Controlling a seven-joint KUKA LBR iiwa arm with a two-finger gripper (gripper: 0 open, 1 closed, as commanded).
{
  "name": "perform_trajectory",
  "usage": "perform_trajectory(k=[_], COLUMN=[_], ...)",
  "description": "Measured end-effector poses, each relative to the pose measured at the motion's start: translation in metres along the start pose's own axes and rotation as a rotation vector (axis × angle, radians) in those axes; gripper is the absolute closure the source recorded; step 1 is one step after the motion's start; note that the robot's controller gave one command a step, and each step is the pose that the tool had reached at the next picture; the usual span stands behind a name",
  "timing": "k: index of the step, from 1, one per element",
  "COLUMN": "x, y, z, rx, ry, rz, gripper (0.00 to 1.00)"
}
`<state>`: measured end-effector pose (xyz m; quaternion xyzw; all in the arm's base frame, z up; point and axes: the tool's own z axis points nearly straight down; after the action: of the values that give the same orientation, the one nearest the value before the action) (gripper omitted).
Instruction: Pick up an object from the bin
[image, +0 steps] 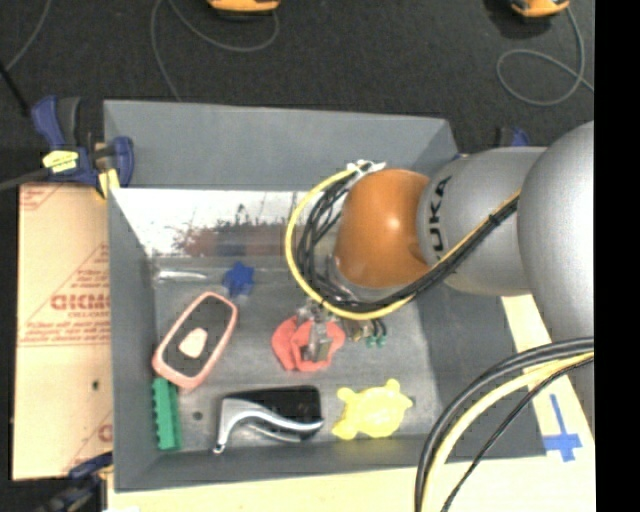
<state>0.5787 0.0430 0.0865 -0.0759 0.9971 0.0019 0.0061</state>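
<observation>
A KUKA arm (540, 220) reaches into a grey metal bin (270, 140) from 3 o'clock, its orange wrist cover (380, 240) ringed by looped yellow and black cables (300, 225). The gripper (318, 340) stands low at the middle of the bin floor, right on top of a crumpled red soft thing (288, 345). The metal tip sits against the red thing's right half. From this angle one cannot tell whether the gripper is wide or narrow, nor whether the red thing is clasped or only touched.

The red thing rests on the floor at the bin's centre, apart from its neighbours. Just beside the gripper, at 3 o'clock, lies a small dark green bit (376, 338), too small to name.

At 9 o'clock from the red thing lies a pink oval case (195, 340) with a white and black middle, tilted on the slant. A small blue piece (238, 278) lies at 11 o'clock, near the back wall. At 6 o'clock a black and silver hand tool (275, 412) lies flat, and just beside it, at 5 o'clock, a yellow lobed toy (372, 410). A green ridged block (164, 413) lies along the left wall at 8 o'clock, well apart from the gripper.
</observation>
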Motion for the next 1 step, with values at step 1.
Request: perform_trajectory(k=[1], x=[0.0074], y=[-0.0002], z=[0.0049], rx=[0.002], ry=[-0.003], rz=[-0.063], gripper=[1.0])
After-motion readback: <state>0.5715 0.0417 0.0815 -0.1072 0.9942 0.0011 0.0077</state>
